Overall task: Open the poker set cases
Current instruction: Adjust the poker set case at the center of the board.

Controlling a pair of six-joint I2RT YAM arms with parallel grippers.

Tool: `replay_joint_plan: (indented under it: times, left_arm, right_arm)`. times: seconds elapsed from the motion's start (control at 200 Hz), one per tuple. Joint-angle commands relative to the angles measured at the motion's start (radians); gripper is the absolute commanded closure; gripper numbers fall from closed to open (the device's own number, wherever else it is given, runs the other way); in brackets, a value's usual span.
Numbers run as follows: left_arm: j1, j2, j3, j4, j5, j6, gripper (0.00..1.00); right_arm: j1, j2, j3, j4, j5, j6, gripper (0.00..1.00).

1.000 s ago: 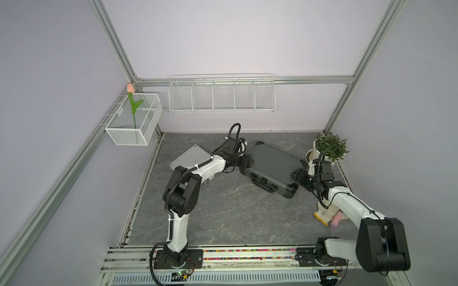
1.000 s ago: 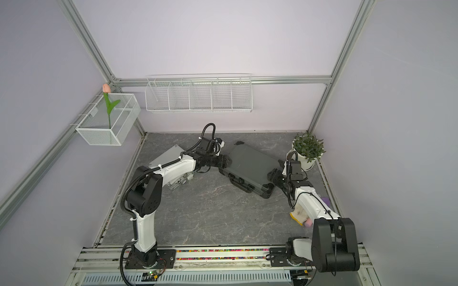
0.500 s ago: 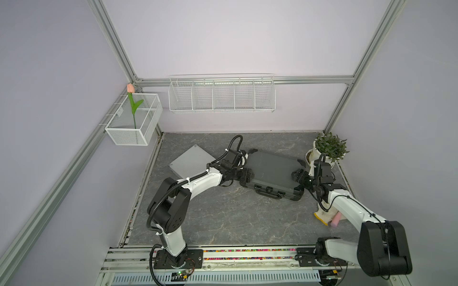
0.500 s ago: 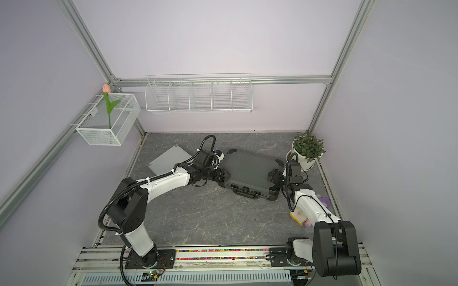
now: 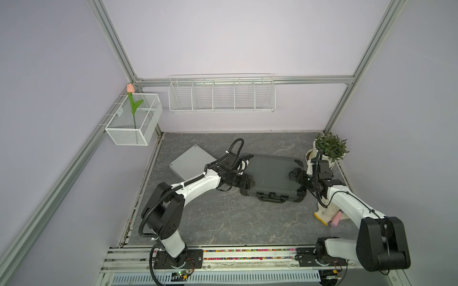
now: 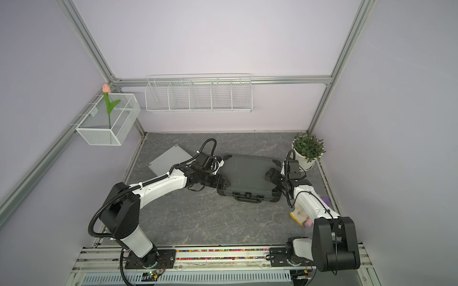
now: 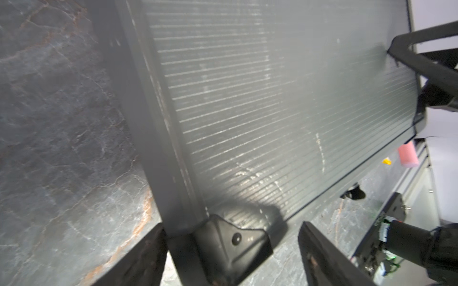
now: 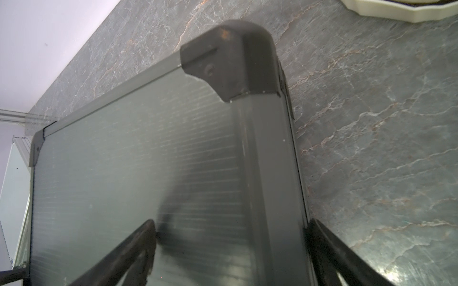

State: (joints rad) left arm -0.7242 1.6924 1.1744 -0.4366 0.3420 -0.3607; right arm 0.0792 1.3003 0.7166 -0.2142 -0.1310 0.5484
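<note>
You are at the positioning step, and neither case is open yet. The dark case lies flat on the bench with its lid up and shut. In both top views its handle faces the robot's side. The silver case lies flat and closed toward the back of the bench, just behind the left arm and apart from the dark one. Your left tool sits at the dark case's near left corner. In the left wrist view its fingers stand spread on either side of the black corner cap, with a gap on 1 side, so it grips nothing. Your right tool is at the case's right edge. In the right wrist view 1 finger is over the lid and 1 is outside the side wall, also spread and not clamped. The case looks placed well enough to work on, so I judge the next move to be lifting both tools clear and bringing them round to the front edge beside the handle. The catches are too small to make out here, so look closer before pressing. Mind the potted plant near the right arm.
</note>
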Motion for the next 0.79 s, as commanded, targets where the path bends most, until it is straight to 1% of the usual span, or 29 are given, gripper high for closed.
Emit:
replay_joint_plan:
  times: [0.0,0.02,0.04,0.08,0.165,0.29,0.415,0.58,0.635,0.695,0.79]
  left_arm:
    - [-0.016,0.012,0.049,0.044,0.135,-0.05,0.13]
    - [-0.014,0.019,0.059,0.041,0.13,-0.053,0.12]
    - [-0.011,0.028,0.07,0.036,0.123,-0.055,0.11]
    - [-0.008,0.044,0.09,0.024,0.111,-0.055,0.09]
    - [-0.005,0.077,0.13,0.007,0.084,-0.04,0.03]
    - [-0.003,0.128,0.189,-0.027,0.084,-0.015,0.03]
    - [-0.003,0.16,0.209,-0.028,0.102,-0.016,0.03]
    - [-0.001,0.187,0.207,-0.012,0.126,-0.042,0.03]
    - [-0.001,0.187,0.196,0.005,0.151,-0.047,0.04]
    - [-0.002,0.181,0.173,0.033,0.182,-0.054,0.04]
    - [-0.003,0.171,0.137,0.046,0.198,-0.058,0.05]
  right_arm:
    - [0.019,0.043,0.005,-0.105,-0.121,-0.029,0.02]
    - [0.019,0.048,0.01,-0.109,-0.12,-0.032,0.0]
    - [0.019,0.052,0.013,-0.112,-0.118,-0.035,0.06]
    - [0.019,0.065,0.021,-0.118,-0.114,-0.038,0.11]
    - [0.019,0.088,0.04,-0.133,-0.107,-0.053,0.12]
    - [0.019,0.119,0.073,-0.152,-0.111,-0.077,0.11]
    - [0.02,0.149,0.091,-0.136,-0.145,-0.079,0.1]
    - [0.019,0.199,0.109,-0.121,-0.255,-0.053,0.03]
    - [0.023,0.213,0.106,-0.112,-0.287,-0.037,0.02]
    - [0.039,0.227,0.107,-0.11,-0.312,-0.034,0.02]
    - [0.087,0.249,0.127,-0.151,-0.306,-0.065,0.0]
